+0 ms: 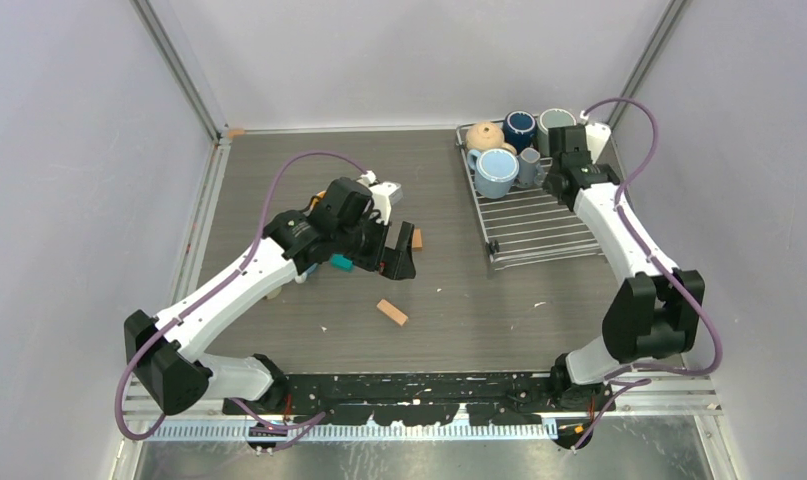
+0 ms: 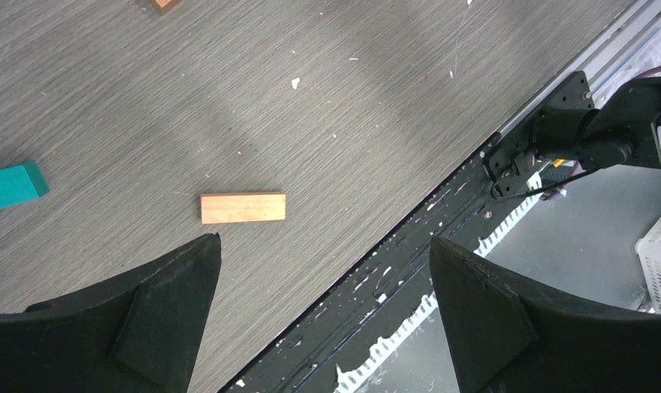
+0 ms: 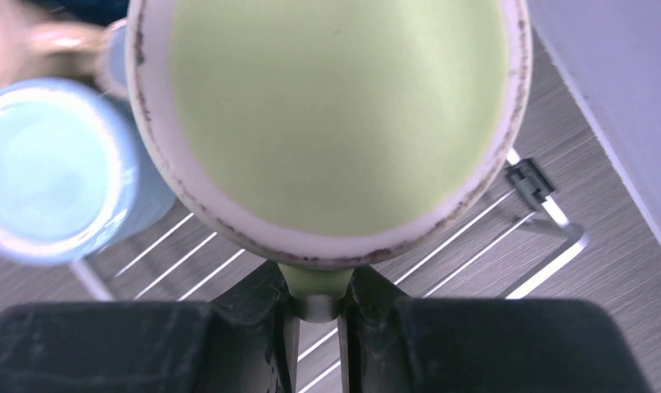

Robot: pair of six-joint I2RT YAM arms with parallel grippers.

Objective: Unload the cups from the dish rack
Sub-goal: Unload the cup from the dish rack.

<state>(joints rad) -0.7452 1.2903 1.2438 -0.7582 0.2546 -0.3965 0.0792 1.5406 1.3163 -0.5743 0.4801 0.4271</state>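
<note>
1. Near the table's middle and well left of the silver wire-grid dish rack (image 1: pixel 534 225), the left gripper (image 2: pixel 323 254) hangs over the grey wood-grain table (image 2: pixel 351 98). Its matte black jaws are spread wide with nothing between them. I judge it is still moving slowly. A flat rectangular wooden block (image 2: pixel 242 208) and a teal block (image 2: pixel 11 187) lie below it.
2. Over the rack's far end, the right gripper (image 3: pixel 317 307) has its jaws drawn narrow on the slim handle of a glossy lime green mug (image 3: pixel 335 106) with a pale, speckled rim. Holding it there probably keeps the round body upside down for lifting. I cannot tell whether it has cleared the wires.
3. Just beside it in the rack sits a smooth light blue mug (image 3: pixel 48 164). At the rack's far edge a rounded tan mug (image 1: pixel 484 133), a navy mug (image 1: pixel 520 124) and a grey-green mug (image 1: pixel 556 120) crowd together, not yet unloaded.
</note>
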